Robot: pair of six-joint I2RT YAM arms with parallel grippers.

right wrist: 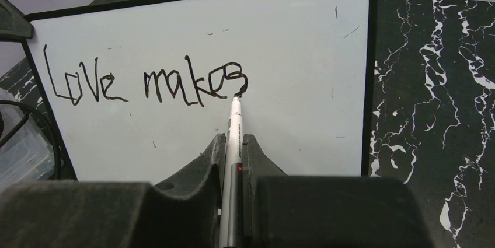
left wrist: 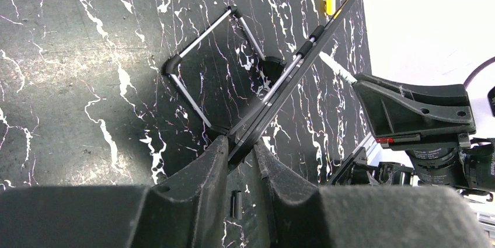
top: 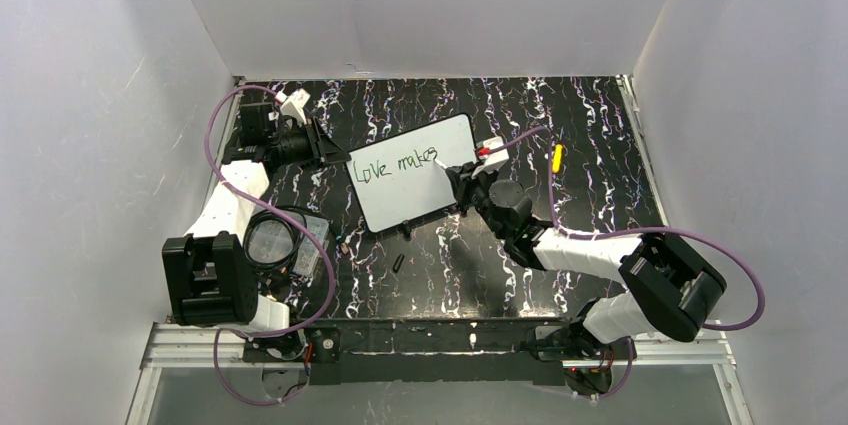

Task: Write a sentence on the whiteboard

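Whiteboard (top: 420,195) stands propped on the table (top: 580,125), written face toward the arms, long axis left-right, right end farther back. Left gripper (left wrist: 239,143) pinches its left edge; right gripper (right wrist: 233,143) clamps a pen (right wrist: 235,122) touching it.

The whiteboard (top: 415,177) stands on the table (top: 585,110), a spare pen (top: 557,157) to its right.

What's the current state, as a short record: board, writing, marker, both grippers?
whiteboard: standing on edge, tilted
writing: "Love makes", in black
marker: tip on the final "s"
left gripper: shut on the whiteboard's edge
right gripper: shut on the marker
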